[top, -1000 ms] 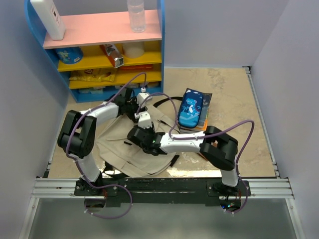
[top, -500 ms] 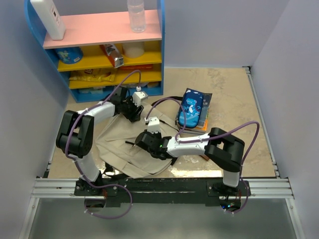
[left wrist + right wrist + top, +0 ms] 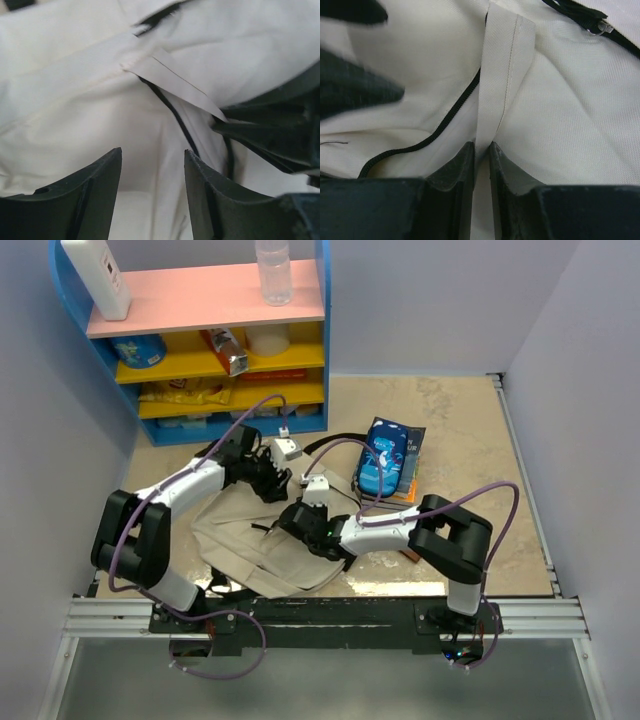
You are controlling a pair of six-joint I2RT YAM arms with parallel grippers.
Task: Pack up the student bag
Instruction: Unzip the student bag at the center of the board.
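The student bag (image 3: 245, 540), cream canvas with black zips, lies crumpled on the table in front of both arms. My right gripper (image 3: 481, 150) is shut on a flat cream fabric strip (image 3: 501, 65) of the bag, right beside a black zip line (image 3: 445, 120). Seen from above, the right gripper (image 3: 300, 520) sits on the bag's upper middle. My left gripper (image 3: 152, 162) hangs open just above bag cloth (image 3: 75, 100), nothing between its fingers (image 3: 100, 175). It is at the bag's far edge (image 3: 272, 480), close to the right gripper.
A blue shelf unit (image 3: 322, 340) with a pink top board stands at the back left, holding a clear bottle (image 3: 273, 270), snacks and boxes. A blue pencil case (image 3: 385, 455) lies on a book (image 3: 408, 488) right of the bag. Walls close in both sides.
The right gripper's jaws have closed onto the bag's fabric strip and it has shifted slightly right. The left gripper has moved a little up and back toward me, still open.
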